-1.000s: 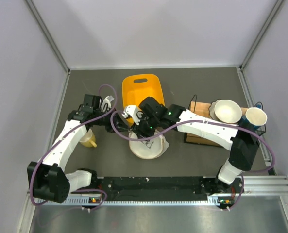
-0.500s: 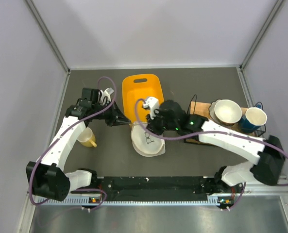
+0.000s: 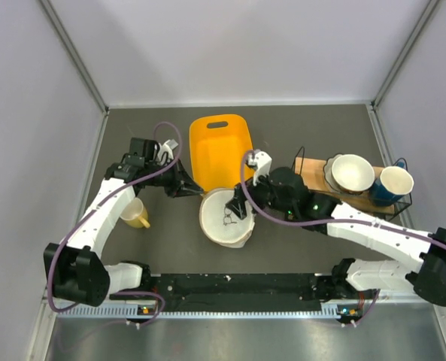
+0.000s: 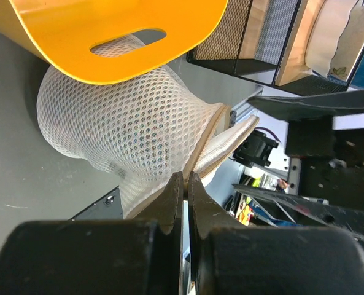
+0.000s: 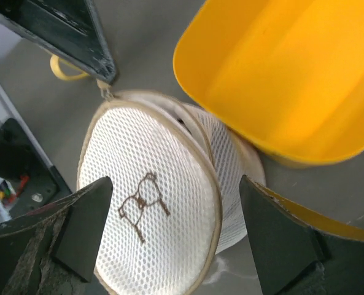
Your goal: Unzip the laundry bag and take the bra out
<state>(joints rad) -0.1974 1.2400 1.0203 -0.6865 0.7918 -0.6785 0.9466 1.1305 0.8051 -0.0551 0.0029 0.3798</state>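
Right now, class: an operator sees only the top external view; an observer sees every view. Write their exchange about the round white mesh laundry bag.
Operator: Has the left gripper got the laundry bag?
Observer: Its shut jaws seem to pinch a small tan tab at the bag's rim.
Operator: And the right gripper?
Observer: Open, fingers wide apart, the bag's flat face between them.
Operator: Is it unzipped?
Observer: A dark gap shows between the rim's bands beside the yellow plastic tub; contents hidden.

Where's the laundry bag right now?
In the top view, the laundry bag sits mid-table, just nearside of the yellow tub, between the left gripper, shut on its rim, and the open right gripper.
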